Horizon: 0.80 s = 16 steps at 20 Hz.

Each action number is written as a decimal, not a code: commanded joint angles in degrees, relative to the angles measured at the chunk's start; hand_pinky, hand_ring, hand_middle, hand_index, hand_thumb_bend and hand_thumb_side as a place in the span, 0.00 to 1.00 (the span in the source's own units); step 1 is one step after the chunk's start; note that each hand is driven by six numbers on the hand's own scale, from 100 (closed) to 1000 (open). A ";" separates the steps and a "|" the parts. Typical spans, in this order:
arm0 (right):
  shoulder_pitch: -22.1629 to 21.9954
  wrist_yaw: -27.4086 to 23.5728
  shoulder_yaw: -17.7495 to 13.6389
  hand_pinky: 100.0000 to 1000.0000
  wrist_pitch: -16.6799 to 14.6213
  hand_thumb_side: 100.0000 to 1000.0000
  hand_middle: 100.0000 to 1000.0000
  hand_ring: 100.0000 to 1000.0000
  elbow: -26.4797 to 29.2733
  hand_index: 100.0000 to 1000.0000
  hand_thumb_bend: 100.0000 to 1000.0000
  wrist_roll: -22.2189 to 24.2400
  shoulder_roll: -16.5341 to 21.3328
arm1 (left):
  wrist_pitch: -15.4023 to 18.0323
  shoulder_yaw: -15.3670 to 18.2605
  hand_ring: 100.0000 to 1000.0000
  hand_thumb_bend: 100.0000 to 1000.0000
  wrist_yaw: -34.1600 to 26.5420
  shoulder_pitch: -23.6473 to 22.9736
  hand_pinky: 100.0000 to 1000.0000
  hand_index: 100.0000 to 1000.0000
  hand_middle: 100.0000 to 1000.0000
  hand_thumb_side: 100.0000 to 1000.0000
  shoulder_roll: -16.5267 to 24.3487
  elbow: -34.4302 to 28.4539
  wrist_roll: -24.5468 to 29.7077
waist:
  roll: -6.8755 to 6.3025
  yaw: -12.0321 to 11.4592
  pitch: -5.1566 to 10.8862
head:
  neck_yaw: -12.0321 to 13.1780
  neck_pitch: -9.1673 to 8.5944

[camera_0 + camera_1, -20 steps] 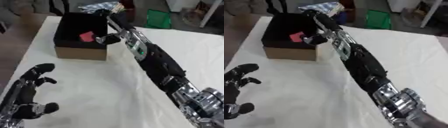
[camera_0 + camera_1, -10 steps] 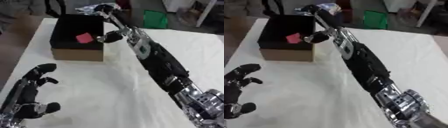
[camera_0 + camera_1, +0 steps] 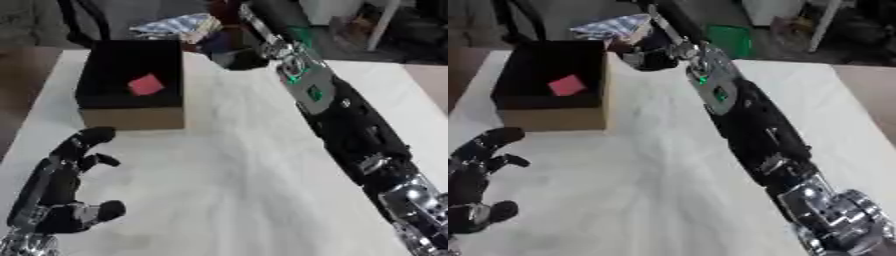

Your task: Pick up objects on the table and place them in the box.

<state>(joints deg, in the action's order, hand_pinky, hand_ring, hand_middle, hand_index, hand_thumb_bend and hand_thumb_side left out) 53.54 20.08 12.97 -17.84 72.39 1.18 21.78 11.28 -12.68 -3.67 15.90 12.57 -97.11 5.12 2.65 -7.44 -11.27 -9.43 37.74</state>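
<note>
Box (image 3: 131, 117) of brown card with a dark interior, standing at the far left of the white table (image 3: 236, 190); a flat red square (image 3: 145, 84) lies inside on its floor, so one object is already delivered. Right hand (image 3: 234, 56), at the end of the outstretched arm, draws back to the right, away from the box and a crumpled patterned item (image 3: 179, 26) at the table's far edge; whether its fingers are spread or closed I cannot tell. Left hand (image 3: 66, 187) rests idle at the lower left, fingers relaxed and apart, holding nothing.
</note>
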 commanded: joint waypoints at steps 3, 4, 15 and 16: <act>-4.95 -19.13 -1.73 0.79 7.54 0.04 0.82 0.87 16.62 0.87 0.13 3.23 7.78 | 0.05 1.56 0.86 1.00 0.73 0.07 0.57 0.71 0.75 0.30 0.89 -0.92 -1.59 | -0.73 1.65 1.21 | 1.28 0.02; -6.73 -20.87 -2.49 0.79 8.49 0.04 0.82 0.87 19.07 0.87 0.13 2.98 8.61 | 0.03 1.75 0.86 1.00 0.83 0.01 0.57 0.71 0.75 0.30 0.94 -0.94 -1.82 | -0.82 2.07 1.25 | 1.40 0.03; -25.00 -25.25 -9.98 0.77 12.15 0.18 0.81 0.88 33.70 0.87 0.00 -2.32 9.94 | -0.15 3.88 0.87 1.00 1.77 -1.01 0.57 0.71 0.76 0.30 1.29 -1.08 -4.42 | -1.83 5.64 0.92 | 3.68 0.63; -26.20 -25.39 -10.41 0.77 12.28 0.19 0.81 0.88 34.15 0.87 0.00 -2.79 9.60 | -0.13 3.93 0.87 1.00 1.83 -1.04 0.57 0.71 0.76 0.30 1.30 -1.08 -4.50 | -1.87 5.84 0.86 | 3.82 0.87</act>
<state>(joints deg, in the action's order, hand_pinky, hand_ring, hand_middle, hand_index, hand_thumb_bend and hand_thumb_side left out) 26.86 -4.72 3.80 -5.71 104.69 -0.91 30.79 11.08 -9.32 -2.06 14.58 12.66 -97.11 0.94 0.80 -1.55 -11.08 -5.95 38.18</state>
